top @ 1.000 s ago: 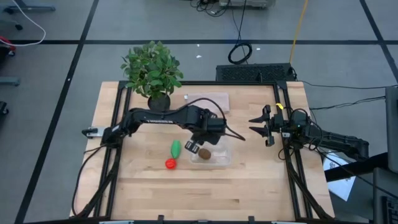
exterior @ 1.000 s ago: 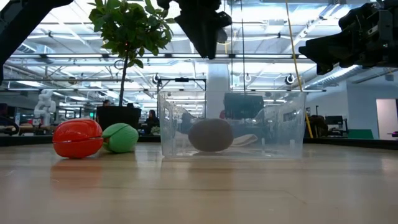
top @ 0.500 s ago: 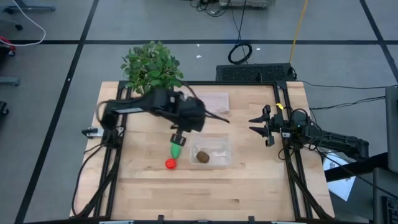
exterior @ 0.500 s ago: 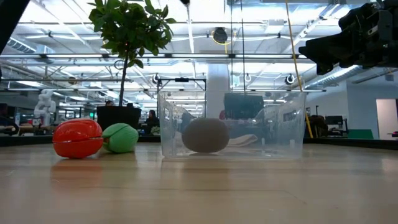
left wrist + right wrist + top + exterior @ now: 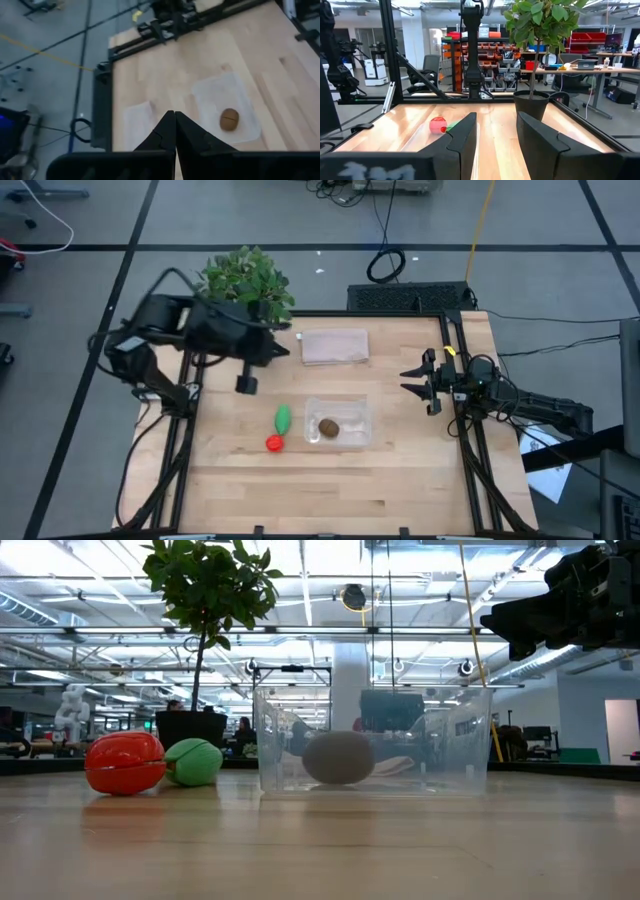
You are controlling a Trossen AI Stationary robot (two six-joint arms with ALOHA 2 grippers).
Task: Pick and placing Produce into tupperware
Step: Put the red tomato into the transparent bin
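Note:
The brown kiwi (image 5: 328, 427) lies inside the clear tupperware (image 5: 352, 412) at the table's middle; it also shows in the low view (image 5: 340, 757) and the left wrist view (image 5: 229, 120). The elongated green food (image 5: 283, 418) and the round red food (image 5: 273, 443) lie on the table just left of the tupperware, touching each other. My left gripper (image 5: 246, 383) is shut and empty, high over the table's left part, away from the produce; its fingers meet in the left wrist view (image 5: 175, 120). My right gripper (image 5: 420, 380) is open and empty at the table's right side.
A potted plant (image 5: 243, 285) stands at the far left corner. A flat pinkish cloth (image 5: 334, 346) lies behind the tupperware. Black frame rails run along the table's left (image 5: 185, 430) and right (image 5: 470, 440) sides.
My left gripper has drawn back from above the tupperware toward the table's left and far edge, rising out of the low view. The kiwi stays in the tupperware.

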